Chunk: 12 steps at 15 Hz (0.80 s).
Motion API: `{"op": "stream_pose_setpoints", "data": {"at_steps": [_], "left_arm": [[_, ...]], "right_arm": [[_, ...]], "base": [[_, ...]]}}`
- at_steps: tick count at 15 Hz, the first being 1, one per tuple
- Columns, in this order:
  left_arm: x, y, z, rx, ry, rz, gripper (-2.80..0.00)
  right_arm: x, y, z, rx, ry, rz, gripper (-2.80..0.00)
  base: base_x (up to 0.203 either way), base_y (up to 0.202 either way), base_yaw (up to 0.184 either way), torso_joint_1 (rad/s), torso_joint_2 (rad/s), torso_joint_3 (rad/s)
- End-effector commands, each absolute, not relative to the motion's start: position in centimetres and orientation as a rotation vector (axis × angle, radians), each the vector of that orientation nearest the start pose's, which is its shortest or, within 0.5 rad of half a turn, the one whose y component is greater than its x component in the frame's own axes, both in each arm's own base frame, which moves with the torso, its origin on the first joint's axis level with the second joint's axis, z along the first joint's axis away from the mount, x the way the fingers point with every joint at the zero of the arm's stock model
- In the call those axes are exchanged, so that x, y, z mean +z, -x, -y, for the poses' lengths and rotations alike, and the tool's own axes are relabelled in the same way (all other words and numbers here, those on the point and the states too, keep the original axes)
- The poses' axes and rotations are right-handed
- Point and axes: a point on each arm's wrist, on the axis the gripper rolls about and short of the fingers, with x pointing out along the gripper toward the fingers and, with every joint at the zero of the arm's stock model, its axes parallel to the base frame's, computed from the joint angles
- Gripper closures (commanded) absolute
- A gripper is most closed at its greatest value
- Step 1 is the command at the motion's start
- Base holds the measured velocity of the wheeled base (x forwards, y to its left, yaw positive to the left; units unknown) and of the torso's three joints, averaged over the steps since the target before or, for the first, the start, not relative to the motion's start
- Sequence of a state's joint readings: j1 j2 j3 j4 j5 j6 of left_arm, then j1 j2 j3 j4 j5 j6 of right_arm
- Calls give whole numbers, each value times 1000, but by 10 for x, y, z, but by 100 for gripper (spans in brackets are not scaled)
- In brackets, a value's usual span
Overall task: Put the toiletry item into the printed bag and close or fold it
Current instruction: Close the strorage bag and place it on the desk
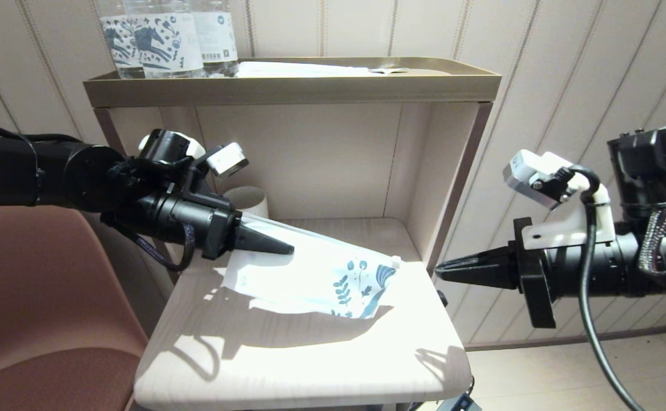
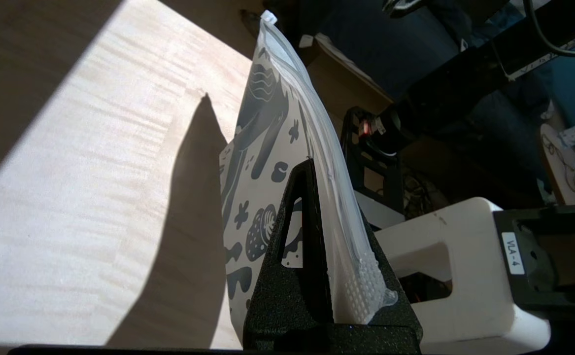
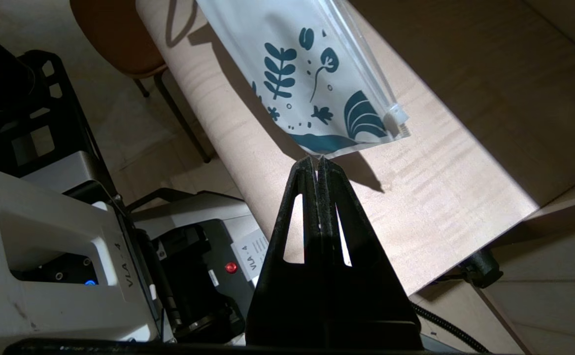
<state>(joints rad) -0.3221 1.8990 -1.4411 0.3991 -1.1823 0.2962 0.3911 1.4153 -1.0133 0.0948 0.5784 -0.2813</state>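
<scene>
Head view: my left gripper [image 1: 287, 249] is clamped on the plain end of the printed bag [image 1: 315, 274], holding it lifted and slanting over the wooden shelf [image 1: 287, 365]. The floral end hangs lower, toward the shelf's right edge. My right gripper [image 1: 440, 268] sits just off that edge, level, tips pointing at the bag, fingers pressed together with nothing between them. Water bottles [image 1: 167, 40] stand on the top tray [image 1: 293, 88]. A brown chair [image 1: 41, 308] is at the left. Toiletry item: can't see it anywhere.

Left wrist view: the left gripper's fingers [image 2: 302, 256] are pinched on the bag's zip edge [image 2: 317, 162]; the bag stands edge-on above the shelf.

Right wrist view: my right gripper [image 3: 318, 165] is fully closed, tips just beside the bag's printed corner [image 3: 317, 98]. Apart, not touching. The zip slider [image 3: 398, 118] is at the other corner of the printed end.
</scene>
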Motion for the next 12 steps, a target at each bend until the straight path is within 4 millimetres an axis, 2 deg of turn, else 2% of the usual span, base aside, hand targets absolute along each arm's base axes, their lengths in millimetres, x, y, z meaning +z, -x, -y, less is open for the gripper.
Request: {"op": "stream_pose_setpoints", "data": {"at_steps": [1, 5, 7, 9, 12], "left_arm": [[209, -316, 128, -1507, 175, -638, 0], [223, -305, 124, -1447, 146, -629, 0], [224, -314, 128, -1374, 77, -572, 0], [221, -325, 144, -1258, -32, -497, 0], [212, -327, 152, -1244, -52, -502, 0]], "right_arm": [[250, -209, -98, 1012, 205, -371, 0], [251, -210, -98, 1009, 207, -345, 0], [252, -209, -98, 1013, 206, -338, 0], [252, -210, -98, 1014, 205, -342, 0], [251, -211, -99, 1014, 203, -346, 0]], "base": [[0, 0, 0, 0, 0, 0], [0, 0, 0, 0, 0, 0], [0, 0, 0, 0, 0, 0], [0, 0, 0, 0, 0, 0], [0, 0, 0, 0, 0, 0]]}}
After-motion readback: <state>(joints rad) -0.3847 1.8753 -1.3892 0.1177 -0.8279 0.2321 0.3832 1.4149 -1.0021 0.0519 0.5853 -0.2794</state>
